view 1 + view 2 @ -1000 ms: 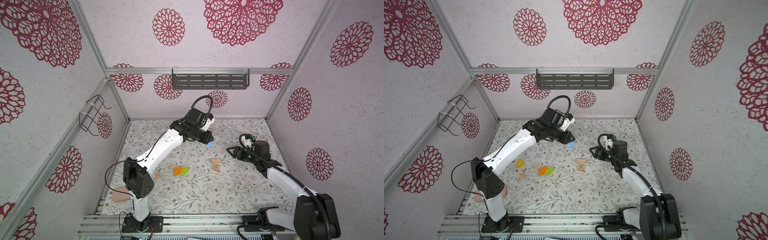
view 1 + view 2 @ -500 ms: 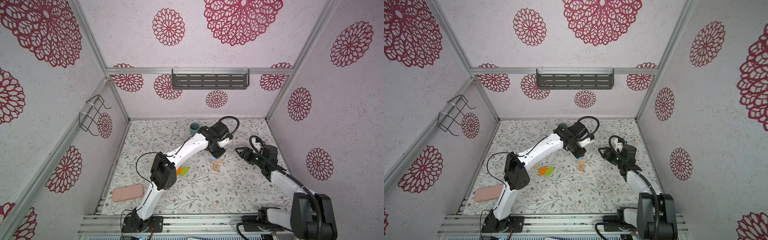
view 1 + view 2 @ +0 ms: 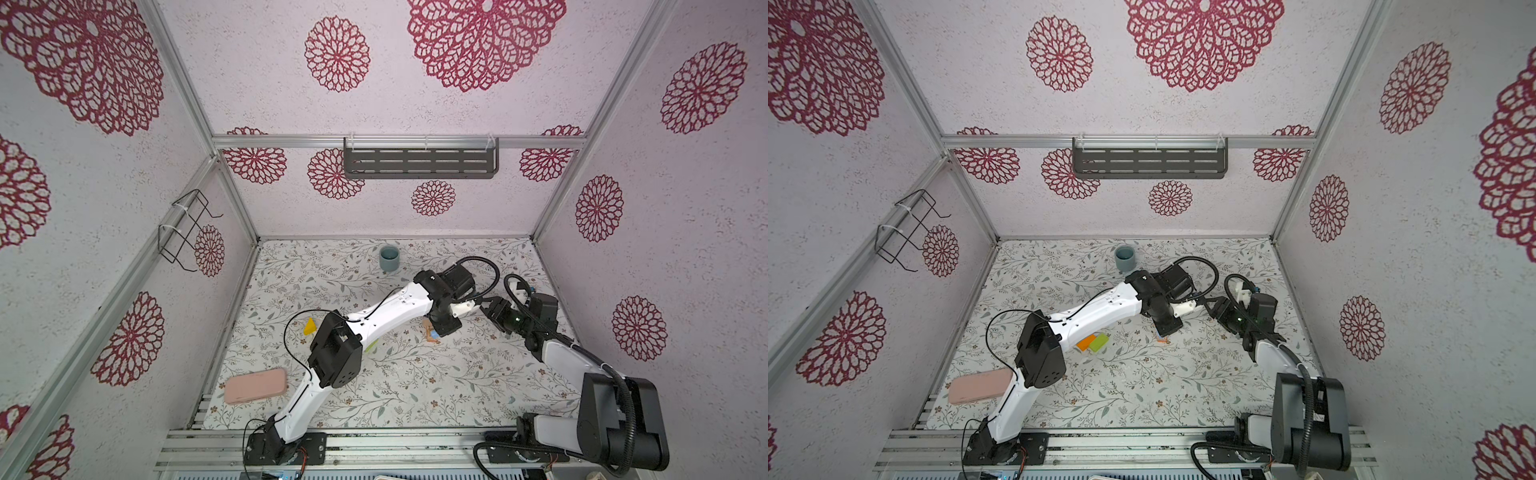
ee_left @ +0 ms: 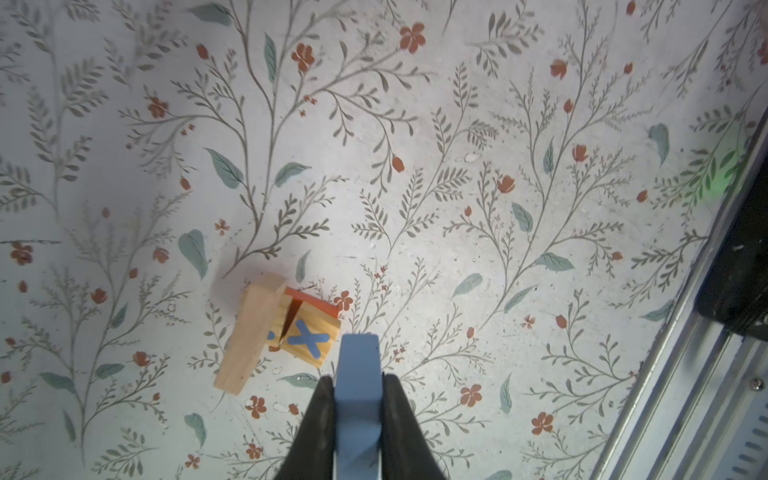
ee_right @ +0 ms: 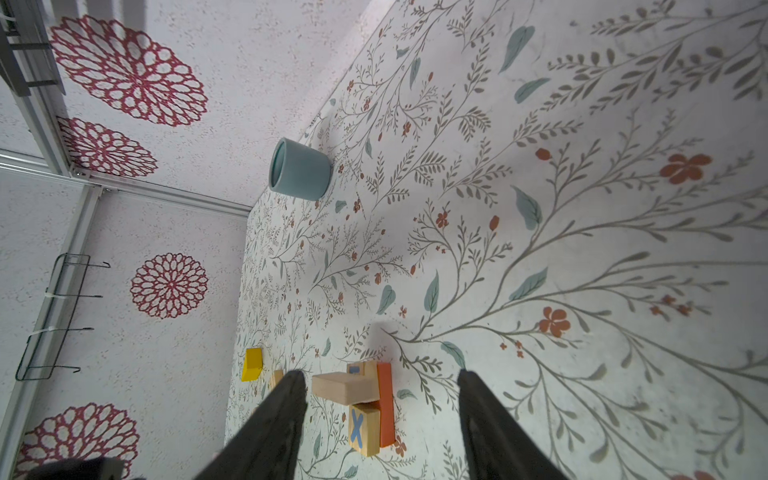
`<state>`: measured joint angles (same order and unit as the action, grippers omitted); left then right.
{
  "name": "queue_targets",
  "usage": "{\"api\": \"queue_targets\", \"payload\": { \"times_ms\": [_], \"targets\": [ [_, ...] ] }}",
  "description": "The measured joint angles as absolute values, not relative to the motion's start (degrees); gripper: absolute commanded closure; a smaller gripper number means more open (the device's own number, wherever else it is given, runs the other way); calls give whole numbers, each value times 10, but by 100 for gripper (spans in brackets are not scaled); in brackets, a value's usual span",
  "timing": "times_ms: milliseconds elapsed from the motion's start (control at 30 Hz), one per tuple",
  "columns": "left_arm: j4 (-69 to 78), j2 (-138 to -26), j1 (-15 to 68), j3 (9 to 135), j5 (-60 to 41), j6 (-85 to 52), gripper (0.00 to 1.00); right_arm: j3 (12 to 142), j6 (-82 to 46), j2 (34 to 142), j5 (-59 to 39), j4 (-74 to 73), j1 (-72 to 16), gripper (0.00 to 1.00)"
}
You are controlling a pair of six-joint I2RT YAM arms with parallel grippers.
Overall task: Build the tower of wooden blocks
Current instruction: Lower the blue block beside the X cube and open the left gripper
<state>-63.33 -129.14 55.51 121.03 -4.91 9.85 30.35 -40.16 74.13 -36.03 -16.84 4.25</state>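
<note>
The left gripper [image 4: 358, 378] is clenched on a blue block [image 4: 357, 361], with one black finger pressed against each long side and the block's free end projecting forward. In both top views this gripper [image 3: 441, 329] is reached across to the right-centre of the table [image 3: 415, 395], directly above the started tower. The tower consists of a letter cube [image 4: 307, 338] marked with a blue X, a second cube [image 5: 356, 369] largely hidden, a tan block [image 4: 249, 332] resting skewed across their tops and overhanging, and a red-orange block [image 4: 311, 301] lying flat under the cubes. The free end of the blue block sits just beside the X cube; contact cannot be determined. The right gripper [image 5: 380, 372] is released, its jaws spread wide and holding nothing, and it hovers near the tower on the right side [image 3: 1210, 307]. A yellow wedge [image 3: 309, 326] lies apart on the left-centre of the table. In a top view an orange block [image 3: 1086, 343] and a green block [image 3: 1099, 341] lie side by side, touching, next to the left arm. A grey-blue cup [image 3: 389, 257] stands upright near the back edge, and a pink case [image 3: 255, 385] lies flat at the front left corner.
</note>
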Motion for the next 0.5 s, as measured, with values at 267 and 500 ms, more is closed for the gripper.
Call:
{"api": "queue_targets", "payload": {
  "times_ms": [267, 500],
  "targets": [
    [-613, -1291, 561, 1167, -43, 111, 85, 303, -401, 759, -358, -169, 44, 39],
    [-598, -1288, 577, 1136, -36, 112, 85, 303, -401, 759, -345, -167, 45, 40]
  ]
}}
